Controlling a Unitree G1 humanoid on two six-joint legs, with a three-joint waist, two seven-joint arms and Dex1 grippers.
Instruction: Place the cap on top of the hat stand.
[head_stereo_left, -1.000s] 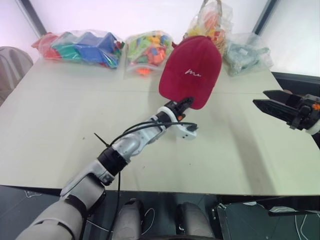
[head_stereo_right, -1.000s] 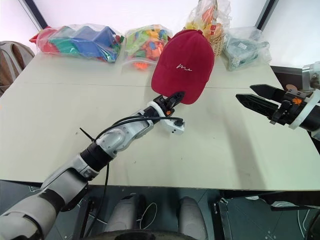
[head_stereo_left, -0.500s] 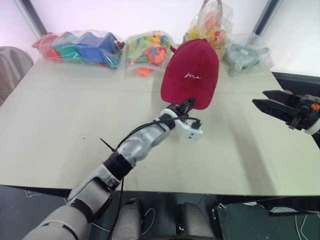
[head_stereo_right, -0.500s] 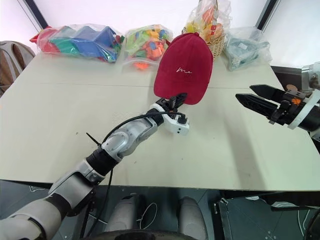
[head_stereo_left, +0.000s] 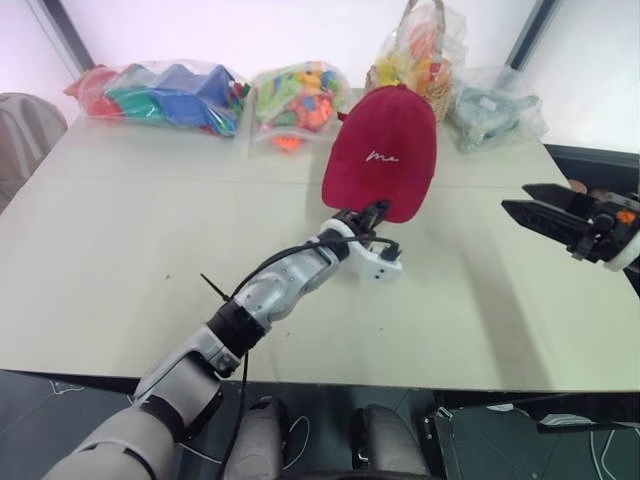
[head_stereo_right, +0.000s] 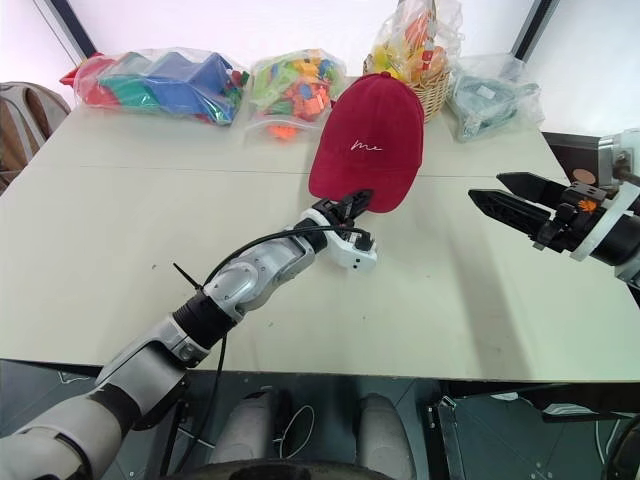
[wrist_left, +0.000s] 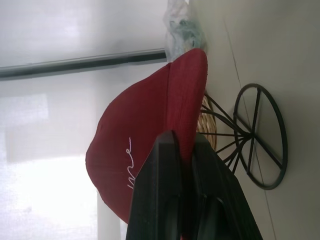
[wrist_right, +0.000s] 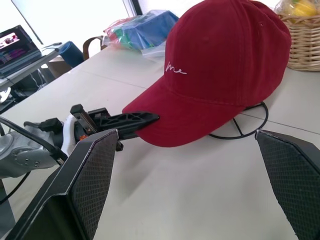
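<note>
The dark red cap (head_stereo_left: 385, 150) with white cursive embroidery stands over the black wire hat stand (wrist_left: 260, 135) at the table's middle back. The cap hides the stand's globe, so only the round wire base (wrist_right: 239, 127) and some lower wires show beneath it. Whether the cap's weight rests on the stand I cannot tell. My left gripper (head_stereo_left: 372, 212) is shut on the cap's brim, with a black finger (wrist_left: 167, 165) on either side of the red fabric. My right gripper (head_stereo_left: 516, 196) hovers open to the right of the cap, apart from it, pointing towards it.
Along the table's back edge lie clear bags of coloured blocks (head_stereo_left: 165, 95) (head_stereo_left: 298, 100), a wicker basket in plastic (head_stereo_left: 420, 50) just behind the cap, and a pale bag (head_stereo_left: 495, 105). A chair (head_stereo_left: 20, 130) stands off the left edge.
The left wrist has rolled a little, turning the cap more upright and settling it slightly lower over the stand. The right gripper has stayed where it was, open.
</note>
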